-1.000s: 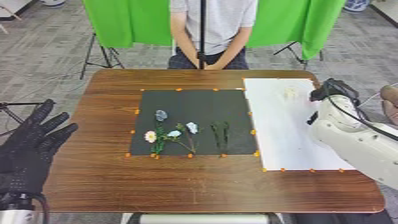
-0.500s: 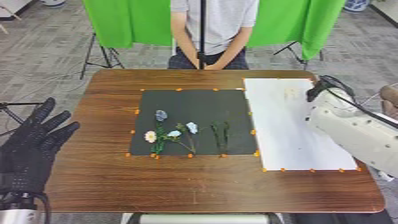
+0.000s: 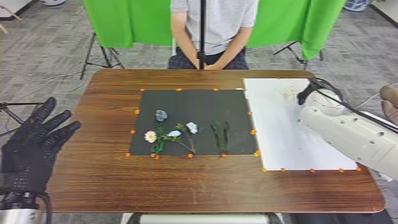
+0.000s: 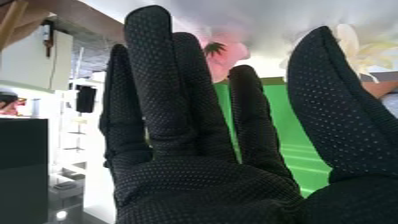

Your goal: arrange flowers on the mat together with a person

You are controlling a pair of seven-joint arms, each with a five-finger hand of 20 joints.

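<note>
A brown wooden surface (image 3: 178, 185) holds a black mat (image 3: 191, 105) at its middle and a white sheet (image 3: 289, 135) at 3 o'clock beside it; orange tabs (image 3: 254, 132) dot their edges.

On the black mat, a blue-grey flower (image 3: 161, 115) lies toward 10 o'clock and a white daisy (image 3: 150, 136) toward 8 o'clock. A pale blue flower (image 3: 174, 133) lies toward 7 o'clock, with a white flower (image 3: 192, 128) near the centre. Two green sprigs (image 3: 219, 136) lie side by side toward 5 o'clock.

The right hand (image 3: 313, 92) is over the sheet toward 1 o'clock, its arm coming in from 4 o'clock. In the wrist view the right hand (image 4: 209, 192) is open – fingers long and relaxed, thumb apart. Past them are a pink flower (image 4: 224, 52) and a cream flower (image 4: 355, 52); contact with the pink one is hard to judge. In the head view, pale petals (image 3: 290, 92) lie on the sheet toward 12 o'clock, near that hand.

The left hand (image 3: 28, 152) is at the surface's 9 o'clock edge – open, fingers spread, holding nothing.
</note>
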